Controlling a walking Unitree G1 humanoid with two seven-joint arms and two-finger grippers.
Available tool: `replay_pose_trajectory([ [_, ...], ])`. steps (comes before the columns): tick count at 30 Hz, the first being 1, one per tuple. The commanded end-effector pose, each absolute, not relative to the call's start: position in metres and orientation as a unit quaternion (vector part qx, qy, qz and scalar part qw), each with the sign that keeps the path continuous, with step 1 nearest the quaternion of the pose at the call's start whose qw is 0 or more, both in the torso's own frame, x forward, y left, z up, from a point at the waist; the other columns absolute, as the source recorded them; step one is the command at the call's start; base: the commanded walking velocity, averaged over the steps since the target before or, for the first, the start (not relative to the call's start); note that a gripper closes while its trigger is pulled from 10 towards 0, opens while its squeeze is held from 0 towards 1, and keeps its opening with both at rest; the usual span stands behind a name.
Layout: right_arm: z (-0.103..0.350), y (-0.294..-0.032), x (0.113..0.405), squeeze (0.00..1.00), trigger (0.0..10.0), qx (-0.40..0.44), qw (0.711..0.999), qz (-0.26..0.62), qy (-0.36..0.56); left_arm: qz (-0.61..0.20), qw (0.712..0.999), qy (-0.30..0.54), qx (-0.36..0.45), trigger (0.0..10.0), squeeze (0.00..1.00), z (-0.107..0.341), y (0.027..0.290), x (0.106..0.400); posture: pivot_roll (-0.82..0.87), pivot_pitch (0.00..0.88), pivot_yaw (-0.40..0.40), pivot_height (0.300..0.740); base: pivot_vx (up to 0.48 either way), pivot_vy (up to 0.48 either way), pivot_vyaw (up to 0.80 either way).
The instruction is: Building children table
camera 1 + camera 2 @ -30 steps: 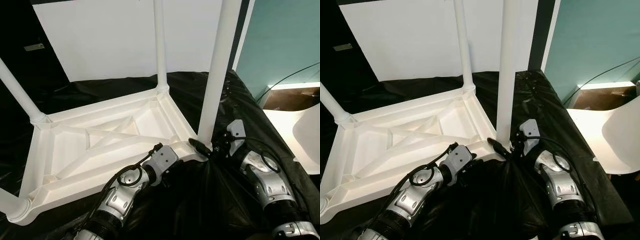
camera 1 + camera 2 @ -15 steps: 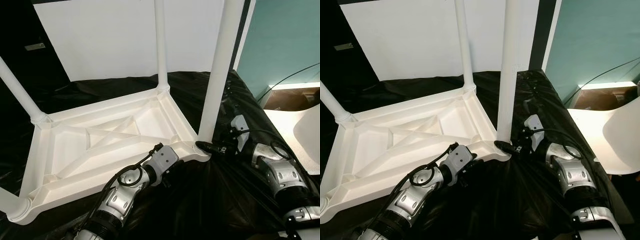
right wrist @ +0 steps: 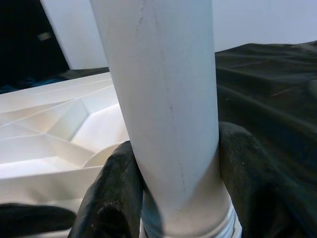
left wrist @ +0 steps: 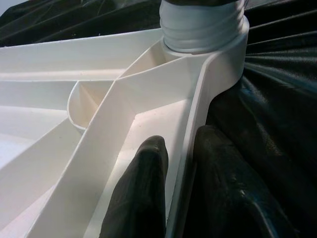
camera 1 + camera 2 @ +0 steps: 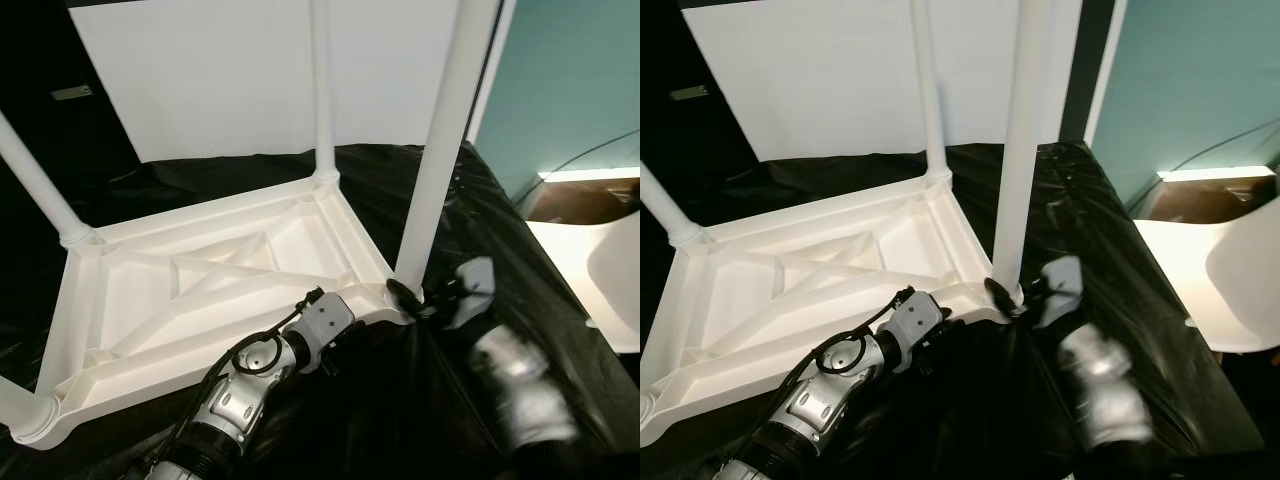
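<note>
We see a white plastic table top [image 5: 200, 290] lying upside down on a black sheet [image 5: 470, 220], its ribbed underside facing up and its legs standing upward from the corners. At the near right corner stands the leg [image 5: 440, 150] we are working on, seated in its round socket [image 4: 205, 29].

Our right gripper [image 3: 173, 193] is closed around the bottom of this leg, one black finger [image 3: 111, 198] on each side, just above the threaded collar. The right arm [image 5: 510, 390] is blurred in the head views.

Our left gripper [image 4: 181, 188] pinches the rim of the table top near that same corner, one finger [image 4: 143, 193] inside the rim and the other outside against the sheet.

Beyond the table hangs a white panel [image 5: 240, 70]; to the right are a teal wall [image 5: 570, 80] and part of a white chair [image 5: 1240, 270].
</note>
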State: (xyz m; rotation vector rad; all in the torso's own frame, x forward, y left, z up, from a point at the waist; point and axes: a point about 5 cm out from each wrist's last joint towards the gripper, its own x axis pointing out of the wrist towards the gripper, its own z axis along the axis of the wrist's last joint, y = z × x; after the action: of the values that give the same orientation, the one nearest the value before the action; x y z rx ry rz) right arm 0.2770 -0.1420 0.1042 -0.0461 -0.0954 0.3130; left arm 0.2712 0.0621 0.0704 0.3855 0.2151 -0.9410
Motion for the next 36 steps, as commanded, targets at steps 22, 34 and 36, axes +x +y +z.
replay_pose_trajectory([
  [22, 0.124, -0.163, 0.297, 0.0, 10.0, -0.123, 0.912, 0.392, -0.012, -0.48, 0.821, 0.235, 0.202, 10.0, 0.0, 0.018, 0.075, 0.244, -0.08, 0.0, 0.058, 0.74, 0.0, 0.0, 0.0],
  [34, 0.112, -0.173, 0.303, 0.0, 0.0, -0.141, 0.884, 0.444, 0.049, -0.474, 0.825, 0.233, 0.201, 10.0, 0.0, 0.019, 0.075, 0.247, -0.07, 0.0, 0.051, 0.74, 0.0, 0.0, 0.0],
  [36, 0.11, -0.173, 0.302, 0.0, 0.0, -0.128, 0.886, 0.442, 0.05, -0.474, 0.825, 0.232, 0.202, 10.0, 0.0, 0.019, 0.075, 0.247, -0.07, 0.0, 0.051, 0.74, 0.0, 0.0, 0.0],
])
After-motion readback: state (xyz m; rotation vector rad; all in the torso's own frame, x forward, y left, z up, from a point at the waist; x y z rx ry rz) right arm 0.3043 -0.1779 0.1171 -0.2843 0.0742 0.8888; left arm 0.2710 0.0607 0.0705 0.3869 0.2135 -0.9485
